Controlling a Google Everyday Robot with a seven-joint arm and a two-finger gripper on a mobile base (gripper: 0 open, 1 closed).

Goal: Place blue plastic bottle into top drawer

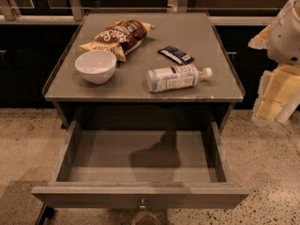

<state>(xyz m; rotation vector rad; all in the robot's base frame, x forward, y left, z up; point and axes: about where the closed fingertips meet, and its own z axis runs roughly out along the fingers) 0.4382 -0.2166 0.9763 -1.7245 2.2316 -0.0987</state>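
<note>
The blue plastic bottle (176, 77) lies on its side on the grey cabinet top (206, 36), near the front edge, with its white cap pointing right. The top drawer (140, 156) is pulled out below it, and its flat grey bottom is bare. A small round knob (142, 203) sits at the drawer's front centre. My gripper (272, 102) hangs at the right edge of the view, off the right side of the cabinet and well apart from the bottle. It holds nothing that I can see.
A white bowl (95, 65) stands at the front left of the top. A brown chip bag (119, 35) lies behind it. A small flat dark blue packet (175, 55) lies just behind the bottle. Speckled floor surrounds the cabinet, and dark cabinets and rails run behind it.
</note>
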